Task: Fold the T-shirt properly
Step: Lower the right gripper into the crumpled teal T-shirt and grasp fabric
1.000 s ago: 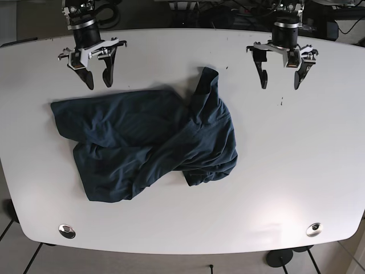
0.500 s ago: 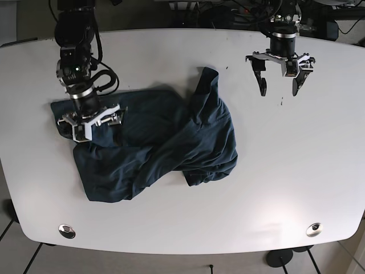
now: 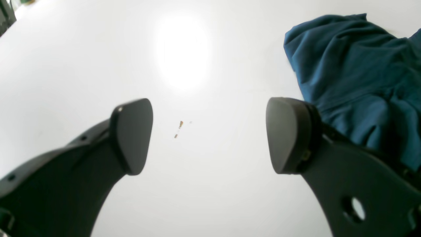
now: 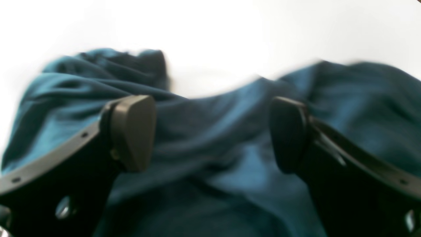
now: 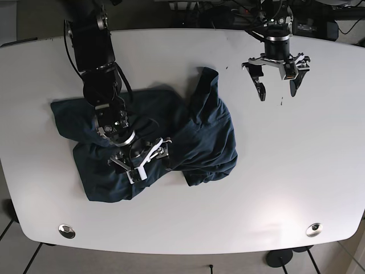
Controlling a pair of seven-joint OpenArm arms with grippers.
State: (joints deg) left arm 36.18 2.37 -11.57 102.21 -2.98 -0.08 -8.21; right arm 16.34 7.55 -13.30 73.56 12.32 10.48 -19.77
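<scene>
Base view: your T-shirt (image 5: pixel 171 137) lies crumpled on the white surface (image 5: pixel 296 171), long axis running left-right across the frame. Right hand (image 5: pixel 142 158) is released, jaws wide, low over the shirt's lower-middle bunch, cloth directly below between the fingers (image 4: pixel 131 131). Left hand (image 5: pixel 276 68) is released too, over bare surface, shirt well off to its side, so the right arm is nearer
</scene>
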